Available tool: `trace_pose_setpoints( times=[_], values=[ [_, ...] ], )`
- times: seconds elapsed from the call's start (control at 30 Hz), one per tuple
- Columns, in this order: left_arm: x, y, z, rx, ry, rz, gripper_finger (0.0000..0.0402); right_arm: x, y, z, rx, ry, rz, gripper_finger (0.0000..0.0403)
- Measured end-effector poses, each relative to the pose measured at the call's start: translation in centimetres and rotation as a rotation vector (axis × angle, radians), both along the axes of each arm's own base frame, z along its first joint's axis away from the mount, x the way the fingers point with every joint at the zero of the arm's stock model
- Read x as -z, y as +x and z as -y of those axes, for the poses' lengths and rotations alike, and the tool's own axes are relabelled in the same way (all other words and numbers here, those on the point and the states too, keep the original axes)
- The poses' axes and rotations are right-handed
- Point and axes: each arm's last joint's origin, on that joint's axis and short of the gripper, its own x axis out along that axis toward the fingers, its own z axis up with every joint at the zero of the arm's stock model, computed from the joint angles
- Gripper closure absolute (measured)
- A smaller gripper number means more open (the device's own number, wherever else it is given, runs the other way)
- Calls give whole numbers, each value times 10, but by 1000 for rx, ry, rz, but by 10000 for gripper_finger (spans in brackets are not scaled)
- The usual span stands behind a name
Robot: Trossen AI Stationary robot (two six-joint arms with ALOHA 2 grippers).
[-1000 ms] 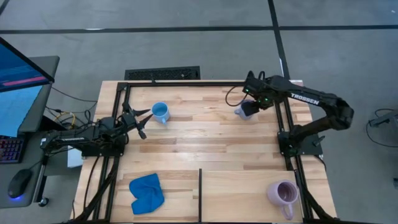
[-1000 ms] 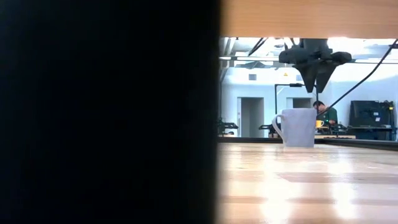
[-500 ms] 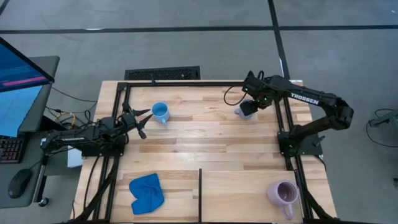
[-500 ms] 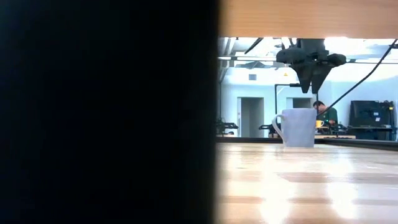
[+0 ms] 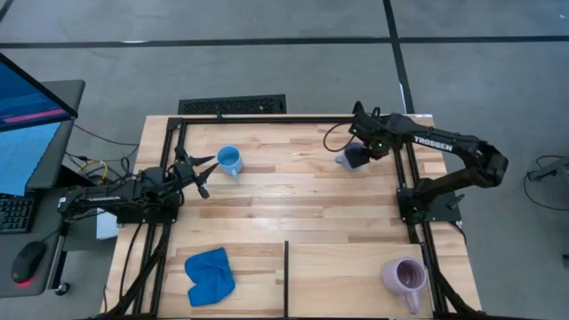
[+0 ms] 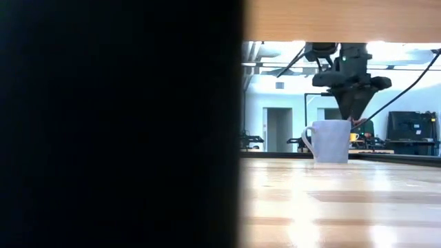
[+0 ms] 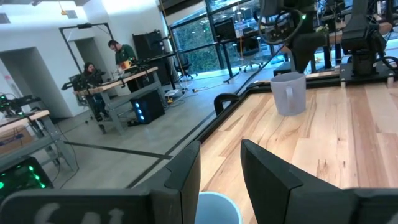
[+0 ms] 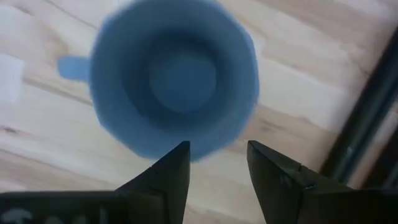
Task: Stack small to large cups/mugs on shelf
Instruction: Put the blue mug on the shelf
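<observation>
Right tool, fingers parted, hangs directly above the grey-blue mug; mug sits upright below it. Left tool, fingers parted, waits beside the sky-blue mug.

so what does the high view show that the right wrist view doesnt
Only the high view shows the whole table: the left gripper open beside the sky-blue mug, the lilac mug near the front right corner, the bright blue cloth, and the right arm reaching in. Only the right wrist view looks straight down into the grey-blue mug, showing its empty inside and its handle, with the right gripper open above its rim. Both show that mug on the pale wood beside a black rail.
</observation>
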Motion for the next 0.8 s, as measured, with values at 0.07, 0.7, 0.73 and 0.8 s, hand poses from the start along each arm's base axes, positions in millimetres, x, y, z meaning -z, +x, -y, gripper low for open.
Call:
trace_pose_setpoints(
  times=[0.07, 0.7, 0.73, 0.8],
  values=[
    [0, 0, 0, 0, 0, 0, 294, 0, 2, 2, -10, -24, 33, 221],
    [0, 0, 0, 1, -3, 2, 294, 8, -3, 15, 125, -74, 33, 221],
    [0, 0, 0, 1, -3, 2, 294, 11, -4, 15, 130, -77, 34, 221],
    [0, 0, 0, 0, -3, 2, 294, 16, -5, 15, 137, -77, 32, 221]
  ],
)
